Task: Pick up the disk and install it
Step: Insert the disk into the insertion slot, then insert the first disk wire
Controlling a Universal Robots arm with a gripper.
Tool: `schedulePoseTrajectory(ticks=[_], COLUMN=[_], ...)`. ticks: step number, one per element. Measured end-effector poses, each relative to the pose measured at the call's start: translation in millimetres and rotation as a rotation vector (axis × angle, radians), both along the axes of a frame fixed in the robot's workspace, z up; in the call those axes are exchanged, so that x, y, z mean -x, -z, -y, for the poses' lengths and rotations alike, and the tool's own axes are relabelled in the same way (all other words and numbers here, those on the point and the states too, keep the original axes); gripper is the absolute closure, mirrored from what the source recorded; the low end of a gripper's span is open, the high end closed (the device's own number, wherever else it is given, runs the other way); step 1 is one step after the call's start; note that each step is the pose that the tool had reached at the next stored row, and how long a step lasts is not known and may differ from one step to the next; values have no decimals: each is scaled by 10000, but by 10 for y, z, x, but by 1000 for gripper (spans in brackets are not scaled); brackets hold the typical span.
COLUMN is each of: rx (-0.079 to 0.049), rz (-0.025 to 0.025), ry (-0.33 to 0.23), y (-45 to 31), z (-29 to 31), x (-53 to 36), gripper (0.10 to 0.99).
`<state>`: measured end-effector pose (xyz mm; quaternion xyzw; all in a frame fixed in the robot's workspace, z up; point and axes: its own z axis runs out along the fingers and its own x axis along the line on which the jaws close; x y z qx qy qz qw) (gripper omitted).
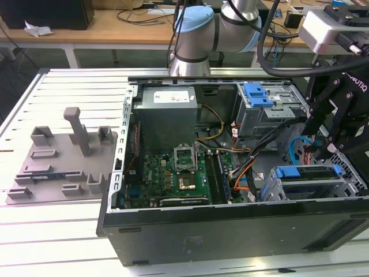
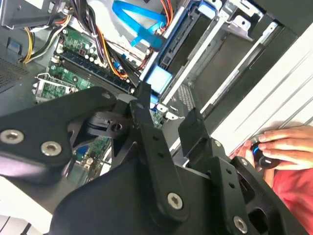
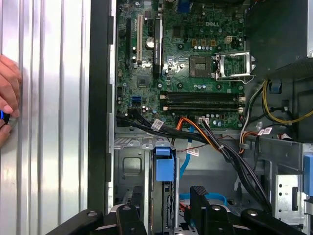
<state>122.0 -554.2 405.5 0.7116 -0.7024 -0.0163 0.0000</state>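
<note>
The disk [image 1: 308, 175] sits on edge in the lower drive cage [image 1: 277, 193] at the exterior view's right end of the open computer case, its blue rail end [image 3: 163, 169] showing. Its label is hidden. My black gripper [image 1: 326, 144] hangs just above that cage. In both wrist views it is open, and its two fingers [image 3: 200, 198] stand either side of the blue-railed disk without touching it. The gap between the fingers [image 2: 143, 100] holds nothing, and the blue rail end [image 2: 157, 77] lies just beyond them.
The case holds a grey power-supply box [image 1: 167, 112], a green motherboard [image 1: 173, 176] and orange and black cables [image 1: 248, 167] running beside the cage. An upper cage carries a bare blue clip [image 1: 256, 95]. A grey fixture plate [image 1: 63, 156] lies at the exterior view's left. A person's hand [image 2: 283, 147] rests on the table by the case.
</note>
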Motion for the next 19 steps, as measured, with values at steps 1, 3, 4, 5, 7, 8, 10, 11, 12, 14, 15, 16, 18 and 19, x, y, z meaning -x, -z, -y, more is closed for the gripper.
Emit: schedulePoseTrajectory(ticks=[1, 3, 4, 5, 7, 8, 10, 11, 12, 14, 15, 16, 18, 19], rx=[0, 0, 0, 0, 0, 0, 0, 0, -1, 0, 0, -1, 1, 28], rz=[0, 0, 0, 0, 0, 0, 0, 0, 0, 0, 0, 0, 0, 0], ry=[0, 1, 0, 0, 0, 1, 0, 0, 1, 1, 0, 0, 0, -1], y=[0, 0, 1, 2, 4, 4, 5, 5, 5, 5, 5, 6, 7, 6], z=[0, 0, 0, 0, 0, 0, 0, 0, 0, 0, 0, 0, -33, -103], x=[0, 0, 0, 0, 0, 0, 0, 0, 0, 0, 0, 0, -4, -15], gripper=[580, 580, 580, 580, 580, 580, 580, 580, 580, 580, 580, 580, 580, 580])
